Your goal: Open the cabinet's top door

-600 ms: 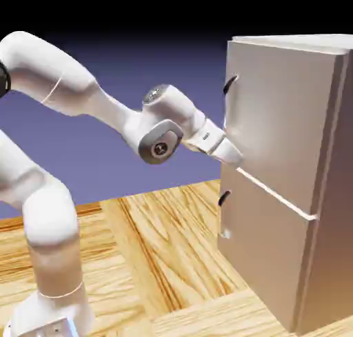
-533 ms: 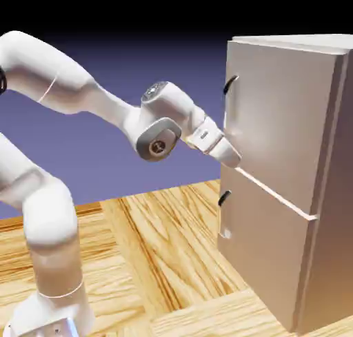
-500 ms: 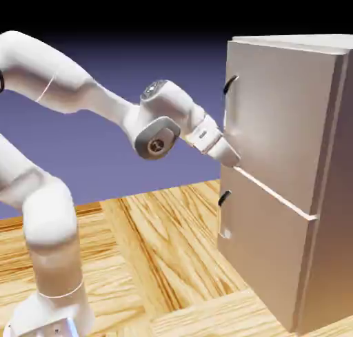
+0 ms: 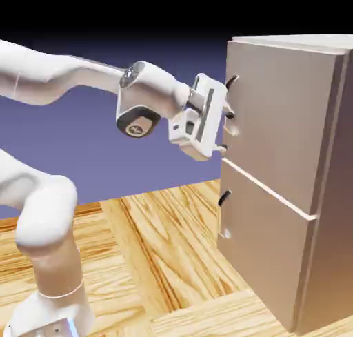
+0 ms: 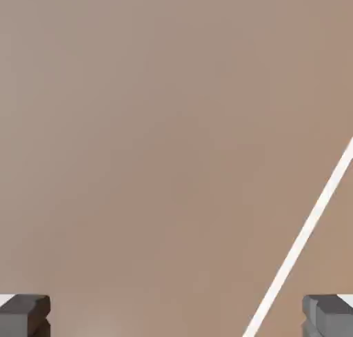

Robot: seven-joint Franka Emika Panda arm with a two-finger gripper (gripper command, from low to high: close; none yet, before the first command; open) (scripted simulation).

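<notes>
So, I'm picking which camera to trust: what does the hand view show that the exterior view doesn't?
Only the hand view: bare door surface straight ahead between the open gripper's two tips.
Only the exterior view: the upper door's dark handle, the lower handle and the wooden surface.
Both: the pale seam between the doors.
</notes>
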